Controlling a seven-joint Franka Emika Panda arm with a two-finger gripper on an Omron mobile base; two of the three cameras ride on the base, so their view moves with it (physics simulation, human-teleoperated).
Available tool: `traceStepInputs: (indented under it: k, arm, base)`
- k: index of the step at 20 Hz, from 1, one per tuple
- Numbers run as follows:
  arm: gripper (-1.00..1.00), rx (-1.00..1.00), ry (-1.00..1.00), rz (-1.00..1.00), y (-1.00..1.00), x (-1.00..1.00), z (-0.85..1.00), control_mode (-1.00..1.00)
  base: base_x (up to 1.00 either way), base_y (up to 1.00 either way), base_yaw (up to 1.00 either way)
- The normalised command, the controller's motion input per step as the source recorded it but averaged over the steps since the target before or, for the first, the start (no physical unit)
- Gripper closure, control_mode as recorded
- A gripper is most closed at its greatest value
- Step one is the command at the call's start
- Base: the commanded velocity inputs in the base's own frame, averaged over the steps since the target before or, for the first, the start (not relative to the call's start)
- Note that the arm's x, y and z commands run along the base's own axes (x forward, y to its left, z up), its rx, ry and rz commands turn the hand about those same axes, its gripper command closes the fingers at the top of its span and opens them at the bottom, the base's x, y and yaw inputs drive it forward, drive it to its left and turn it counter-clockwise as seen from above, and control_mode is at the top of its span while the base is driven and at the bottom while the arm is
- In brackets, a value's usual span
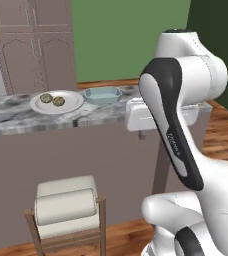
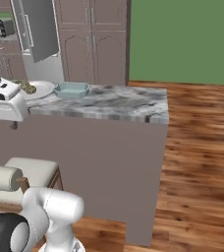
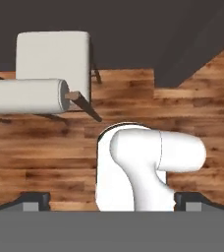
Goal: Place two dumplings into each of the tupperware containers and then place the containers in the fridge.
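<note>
While two dumplings sit on a round white plate at the left of the marble counter, a teal tupperware container rests just beside it. Farther right, the white arm folds at the elbow, its hand level at the counter's edge. Its gripper, pointed down at the wooden floor, stands spread wide, holding nothing.

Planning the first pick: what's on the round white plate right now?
Two tan-brown dumplings lie side by side on the round white plate on the grey marble counter. In the right base view the robot's hand covers part of the plate, so nothing more can be confirmed there.
</note>
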Motion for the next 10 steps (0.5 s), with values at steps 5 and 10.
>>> traceStepInputs:
  k: [5,10]
  arm:
    - [-1.00,0.04,-0.17,0.36,0.31,0.84,0.01,-1.00]
    - [-1.00,0.10,-0.19,0.36,0.18,0.95,-0.01,-1.00]
  base:
    - [0.00,0.00,0.00]
    - [0.00,0.00,0.00]
